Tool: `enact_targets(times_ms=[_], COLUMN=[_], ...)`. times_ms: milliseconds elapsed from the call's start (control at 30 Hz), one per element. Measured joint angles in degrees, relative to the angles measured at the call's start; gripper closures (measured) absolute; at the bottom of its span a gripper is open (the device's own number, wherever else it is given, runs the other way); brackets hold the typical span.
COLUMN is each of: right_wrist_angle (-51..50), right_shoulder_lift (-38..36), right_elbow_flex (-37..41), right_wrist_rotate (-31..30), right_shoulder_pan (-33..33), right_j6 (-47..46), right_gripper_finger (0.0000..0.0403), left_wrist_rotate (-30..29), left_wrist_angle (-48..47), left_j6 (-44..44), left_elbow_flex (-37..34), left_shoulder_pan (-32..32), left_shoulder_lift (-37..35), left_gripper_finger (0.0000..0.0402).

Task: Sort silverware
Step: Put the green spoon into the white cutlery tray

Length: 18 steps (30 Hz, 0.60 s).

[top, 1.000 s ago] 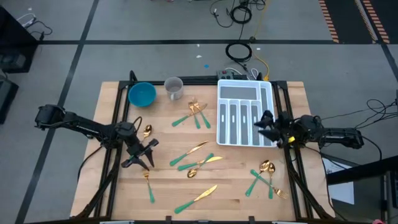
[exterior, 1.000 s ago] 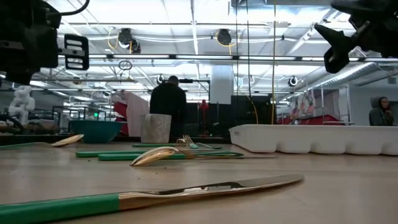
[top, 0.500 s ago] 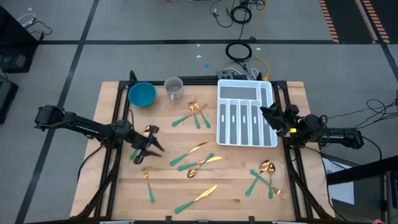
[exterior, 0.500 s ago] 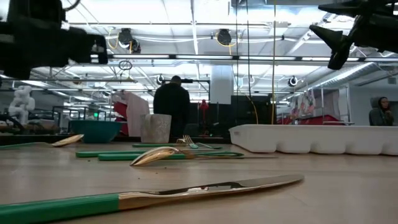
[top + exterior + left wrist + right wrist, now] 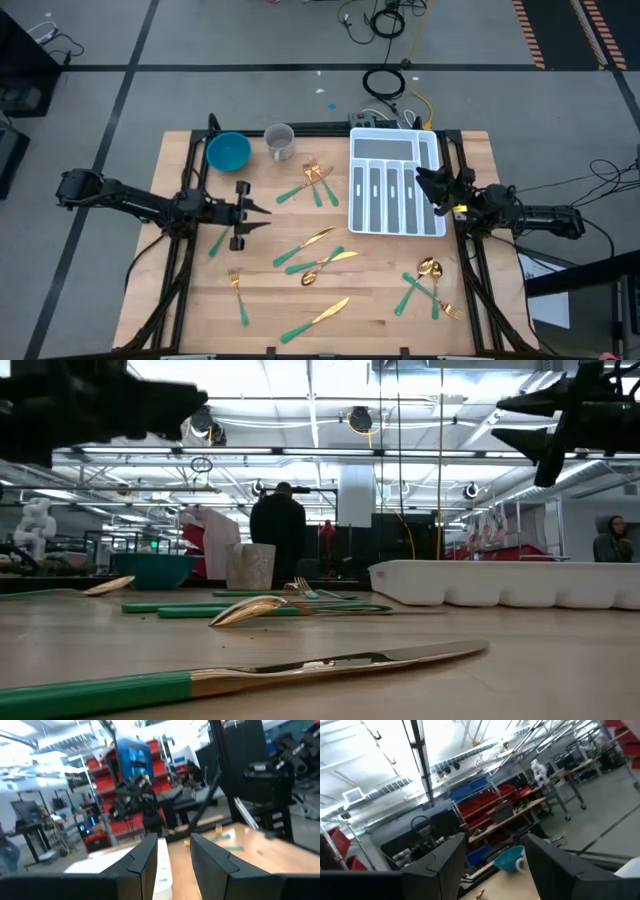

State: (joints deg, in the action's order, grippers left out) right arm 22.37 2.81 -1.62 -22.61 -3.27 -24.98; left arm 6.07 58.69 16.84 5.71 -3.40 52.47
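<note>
Plainly, with every piece of silverware (image 5: 318,258) loose on the tabletop (image 5: 380,300) and none in the tray (image 5: 392,183), both the left tool (image 5: 262,209) and right tool (image 5: 419,181) hang open and empty, and descending among the crossed forks and spoons could scatter neighbouring pieces.

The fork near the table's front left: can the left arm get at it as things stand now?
Probably yes. The fork lies alone on bare wood, and the left gripper, jaws open and empty, hangs just beyond it.

White tray (image 5: 393,150), blue bowl (image 5: 228,152), probably metal cup (image 5: 280,142).
</note>
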Motion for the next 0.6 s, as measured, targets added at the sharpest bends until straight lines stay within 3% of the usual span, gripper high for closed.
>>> enact_targets(times_ms=[400,600], right_wrist_angle=[-0.1,-0.11], right_shoulder_lift=[-0.02,-0.02], right_elbow_flex=[-8.73,-10.11], right_wrist_rotate=[1.2,2.95], right_shoulder_pan=[0.0,0.0], right_j6=[7.6,4.77], right_gripper_finger=[0.0206,0.0206], left_wrist_rotate=[1.04,1.91], left_wrist_angle=[0.36,0.51], left_j6=[0.02,-0.6], left_elbow_flex=[10.73,12.24], left_shoulder_pan=[-0.19,-0.66], left_shoulder_lift=[0.02,0.0], left_gripper_finger=[0.0278,0.0278])
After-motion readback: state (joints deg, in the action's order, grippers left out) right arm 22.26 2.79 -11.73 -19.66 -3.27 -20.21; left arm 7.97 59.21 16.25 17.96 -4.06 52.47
